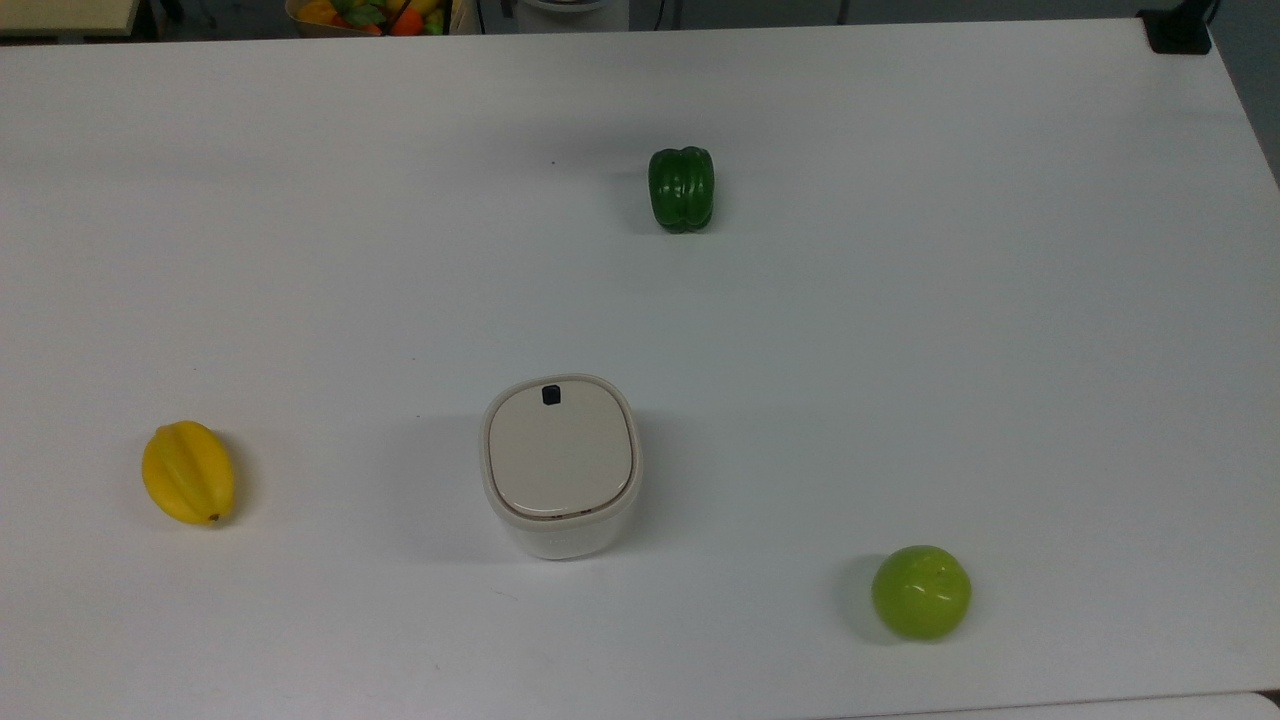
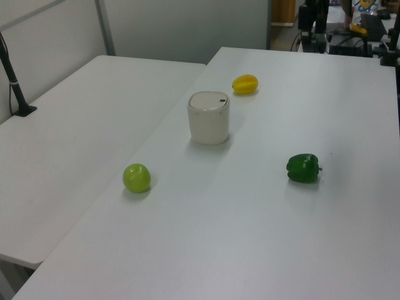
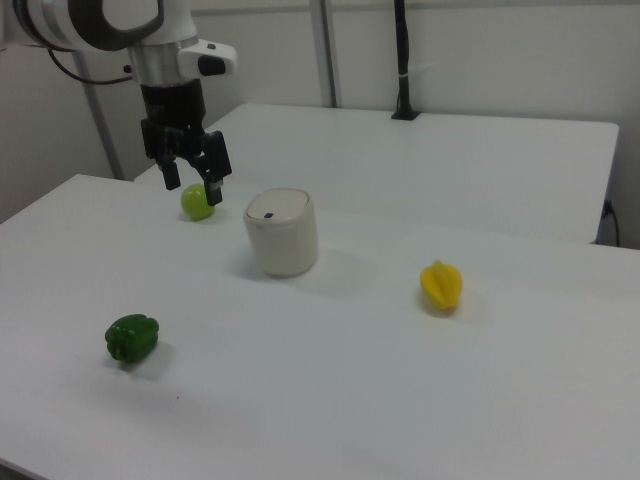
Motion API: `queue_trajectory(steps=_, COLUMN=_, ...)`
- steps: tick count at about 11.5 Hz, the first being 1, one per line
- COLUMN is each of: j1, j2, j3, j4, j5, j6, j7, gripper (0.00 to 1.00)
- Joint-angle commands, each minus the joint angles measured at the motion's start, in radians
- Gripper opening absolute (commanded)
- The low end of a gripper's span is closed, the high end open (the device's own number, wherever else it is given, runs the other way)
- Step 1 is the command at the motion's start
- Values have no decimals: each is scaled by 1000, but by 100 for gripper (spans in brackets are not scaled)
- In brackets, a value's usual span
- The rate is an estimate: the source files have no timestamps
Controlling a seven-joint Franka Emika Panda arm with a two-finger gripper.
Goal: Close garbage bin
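The hand [image 3: 190, 180], fingers apart and holding nothing, hangs above the desk [image 3: 330, 380]; the garbage bin [image 3: 281, 232], lid flat down, stands below it toward the right view's right, apart.

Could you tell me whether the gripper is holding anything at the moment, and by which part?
Nothing is held: the black two-finger gripper hangs open and empty above the table.
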Motion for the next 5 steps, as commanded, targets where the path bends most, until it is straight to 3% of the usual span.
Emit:
queue_trajectory(steps=1, j1=0, j2=-31, j3=-6, j4=-26, j5=22, j6=-6, j7=-3, gripper=100)
queue_trajectory(steps=5, j1=0, j2=-31, j3=-6, j4=-26, j5=22, j6=-17, j7=-1, gripper=100)
